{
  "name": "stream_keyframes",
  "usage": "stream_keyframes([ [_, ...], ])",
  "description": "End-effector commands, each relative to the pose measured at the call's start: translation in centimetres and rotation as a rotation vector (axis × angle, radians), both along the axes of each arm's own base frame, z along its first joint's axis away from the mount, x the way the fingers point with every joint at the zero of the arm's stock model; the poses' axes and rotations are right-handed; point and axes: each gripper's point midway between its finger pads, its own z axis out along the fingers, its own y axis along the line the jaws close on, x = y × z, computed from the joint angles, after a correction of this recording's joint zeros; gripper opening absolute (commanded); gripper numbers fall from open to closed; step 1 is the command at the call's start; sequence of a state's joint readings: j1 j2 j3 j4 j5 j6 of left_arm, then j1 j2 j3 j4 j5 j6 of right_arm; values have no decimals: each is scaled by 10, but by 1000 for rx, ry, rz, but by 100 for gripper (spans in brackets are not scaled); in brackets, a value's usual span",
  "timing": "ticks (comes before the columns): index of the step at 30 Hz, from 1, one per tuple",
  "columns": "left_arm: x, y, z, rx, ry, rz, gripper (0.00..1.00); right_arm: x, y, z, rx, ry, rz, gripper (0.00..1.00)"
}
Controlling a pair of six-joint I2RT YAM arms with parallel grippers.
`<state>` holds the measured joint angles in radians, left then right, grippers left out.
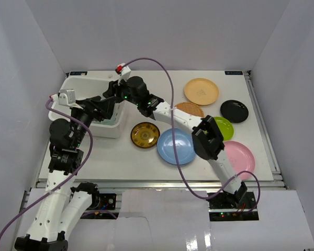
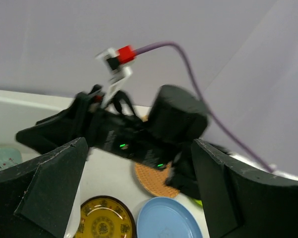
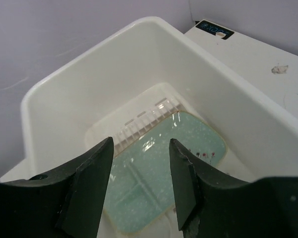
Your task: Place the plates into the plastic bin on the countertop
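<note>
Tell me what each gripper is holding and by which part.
Nothing. Right gripper open above the green plate lying in the bin; left gripper open, empty.

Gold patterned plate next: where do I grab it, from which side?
Probably pinch the rim of the gold patterned plate at its near edge, coming from above: it lies flat, the bin stands left and the blue plate crowds its right.

Seven round plates (image 1: 176, 146), one pale green rectangular plate (image 3: 139, 183), one white plastic bin (image 3: 79, 94), one countertop (image 1: 120, 162)
</note>
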<state>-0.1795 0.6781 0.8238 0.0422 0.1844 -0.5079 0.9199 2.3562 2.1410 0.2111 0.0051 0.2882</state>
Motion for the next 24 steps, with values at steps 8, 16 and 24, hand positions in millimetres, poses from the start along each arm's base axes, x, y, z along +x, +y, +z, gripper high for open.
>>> stream_keyframes([
  [8, 5, -70, -93, -52, 346, -356, 84, -32, -220, 46, 67, 105, -214, 55],
  [16, -4, -168, -202, 132, 692, -490, 71, -45, -370, -15, 46, 214, -479, 33],
  [24, -13, -174, -291, 351, 860, -255, 55, -75, -414, -49, -38, 248, -559, 33],
])
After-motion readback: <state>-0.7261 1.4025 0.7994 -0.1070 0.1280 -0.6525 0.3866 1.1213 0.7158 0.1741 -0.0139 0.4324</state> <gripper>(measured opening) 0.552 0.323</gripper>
